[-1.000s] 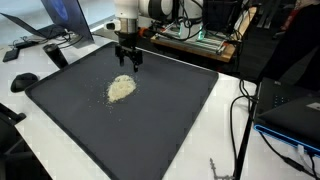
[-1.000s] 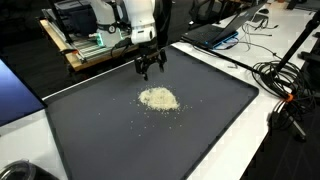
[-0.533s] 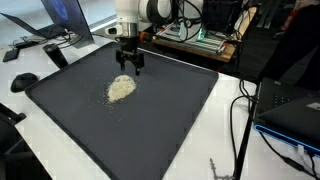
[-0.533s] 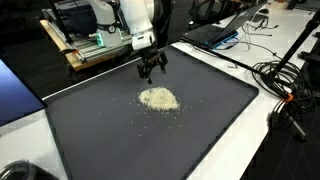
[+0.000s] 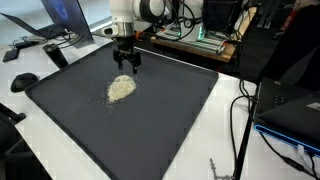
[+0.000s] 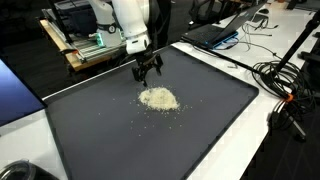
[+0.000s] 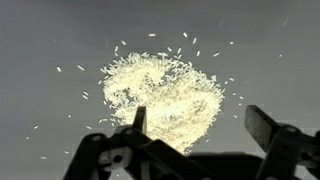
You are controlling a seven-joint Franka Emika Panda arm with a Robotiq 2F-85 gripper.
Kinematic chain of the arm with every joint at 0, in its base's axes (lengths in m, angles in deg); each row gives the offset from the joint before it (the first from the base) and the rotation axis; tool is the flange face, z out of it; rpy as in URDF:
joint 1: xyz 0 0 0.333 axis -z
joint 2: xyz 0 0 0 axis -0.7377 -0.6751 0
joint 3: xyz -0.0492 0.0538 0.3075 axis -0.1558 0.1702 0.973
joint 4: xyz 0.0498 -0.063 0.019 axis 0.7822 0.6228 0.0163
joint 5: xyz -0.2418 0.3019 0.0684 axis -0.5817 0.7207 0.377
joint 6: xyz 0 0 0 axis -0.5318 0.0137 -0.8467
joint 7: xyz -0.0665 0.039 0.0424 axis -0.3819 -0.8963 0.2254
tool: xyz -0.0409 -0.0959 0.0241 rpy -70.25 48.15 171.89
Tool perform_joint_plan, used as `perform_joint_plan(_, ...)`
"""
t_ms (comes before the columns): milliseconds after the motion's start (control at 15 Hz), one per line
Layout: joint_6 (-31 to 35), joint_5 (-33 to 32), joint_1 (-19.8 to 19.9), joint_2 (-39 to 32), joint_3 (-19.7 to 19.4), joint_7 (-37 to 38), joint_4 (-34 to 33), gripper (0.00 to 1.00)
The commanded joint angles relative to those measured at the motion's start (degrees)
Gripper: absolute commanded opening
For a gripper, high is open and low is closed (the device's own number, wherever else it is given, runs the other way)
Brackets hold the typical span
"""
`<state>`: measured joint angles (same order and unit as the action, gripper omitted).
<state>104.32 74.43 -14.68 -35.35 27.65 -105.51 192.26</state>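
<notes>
In an exterior view, a single heap of rice [image 5: 121,88] lies on the dark mat [image 5: 150,130] that covers the worktop [image 5: 228,128]. The heap sits near the mat's middle. It is pale, cream-coloured, low and roughly round. The jaws hang just above its far edge, fingers pointing down and spread apart, holding nothing.

In an exterior view from the opposite side, the same heap of rice [image 6: 158,98] shows near the middle of the mat [image 6: 100,130], with a few stray grains close around it. The jaws stand over the edge nearest the arm's base, apart from the grains. There is one heap and one mat, and the white worktop [image 6: 250,140] shows past the mat's edge.

In the wrist view, the rice [image 7: 165,95] fills the centre as a dense mound of white, elongated grains. The loose grains scattered round it on the mat [image 7: 40,40] are too many to count. Two dark fingers rise from the bottom edge, set wide, with the mound's near side between them.
</notes>
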Motion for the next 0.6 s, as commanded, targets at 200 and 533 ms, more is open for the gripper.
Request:
perform_joint_plan(200, -7.67, -1.9, -2.92, 0.32, -4.08, -3.51, -3.87, 1.0)
perform_joint_plan(533, -4.87, -0.97, -2.25, -2.5, -3.49, -11.7, -5.24, 1.0)
